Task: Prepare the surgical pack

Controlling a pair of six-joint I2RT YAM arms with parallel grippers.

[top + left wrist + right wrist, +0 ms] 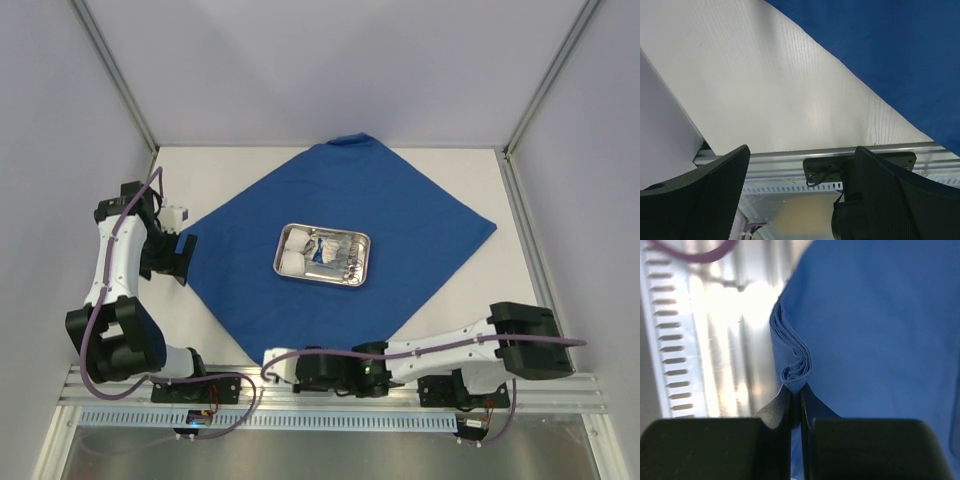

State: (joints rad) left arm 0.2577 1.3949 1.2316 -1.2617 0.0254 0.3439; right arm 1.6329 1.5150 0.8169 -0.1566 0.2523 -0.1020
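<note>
R pincer (pixel 795 399) clenched on drape (pixel 880 340) corner at tabletop (pixel 480 285) near edge, L pincer (pixel 801 160) released. We reckon wrap's starting. Next: lift corner over tray (pixel 365 262).

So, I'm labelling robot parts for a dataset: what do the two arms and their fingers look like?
Both the left arm and right arm have white links with bulky black joints, and a purple cable loops along each. The fingers are black, broad and flat, with a fine dotted texture.
</note>
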